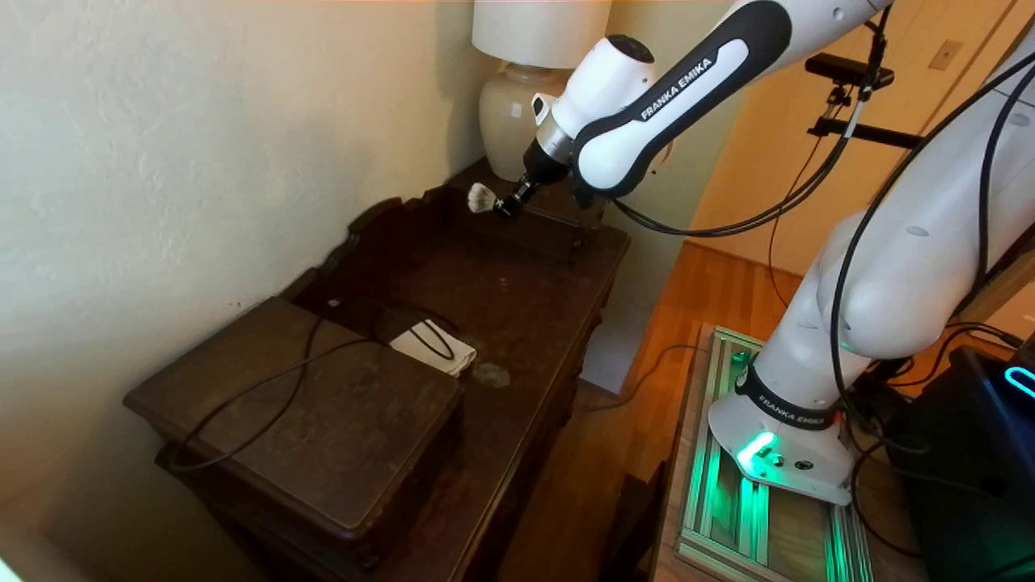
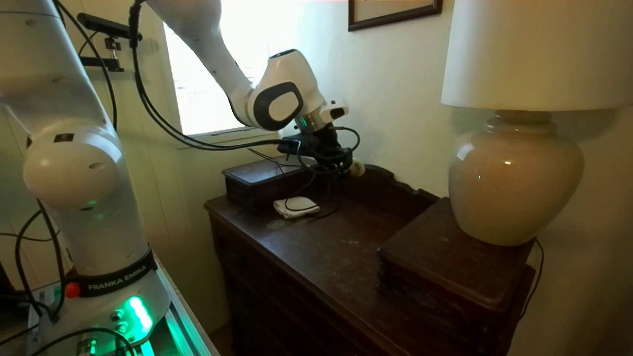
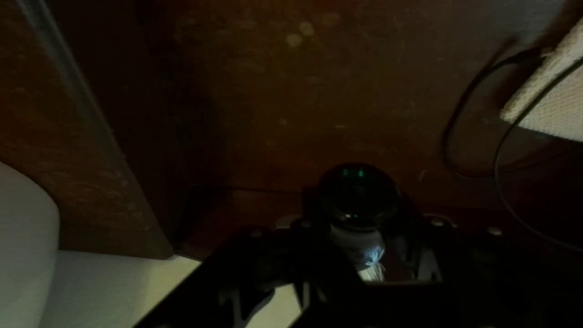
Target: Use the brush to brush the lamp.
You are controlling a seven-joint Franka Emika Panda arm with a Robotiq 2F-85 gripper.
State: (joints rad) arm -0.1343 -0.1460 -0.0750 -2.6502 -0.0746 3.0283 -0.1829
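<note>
My gripper [image 1: 514,202] is shut on the small dark brush, whose pale bristles [image 1: 480,198] stick out toward the wall. It also shows in an exterior view [image 2: 345,167], with the bristle end [image 2: 357,168] partly hidden. In the wrist view the brush's dark round end [image 3: 358,193] sits between the dark fingers. The lamp, with its bulbous cream base [image 2: 514,183] and white-cream shade, stands on a raised end of the dresser. Its base [image 1: 505,121] is partly behind the arm. The brush is held above the dresser top, apart from the lamp. A pale curved edge in the wrist view looks like the lamp base [image 3: 23,241].
The dark wooden dresser [image 2: 341,257] has a raised box [image 1: 323,420] at each end and a scalloped back rail along the wall. A folded white cloth [image 1: 433,346] lies on the top with a black cable [image 1: 279,372] over it. A picture frame [image 2: 395,17] hangs on the wall.
</note>
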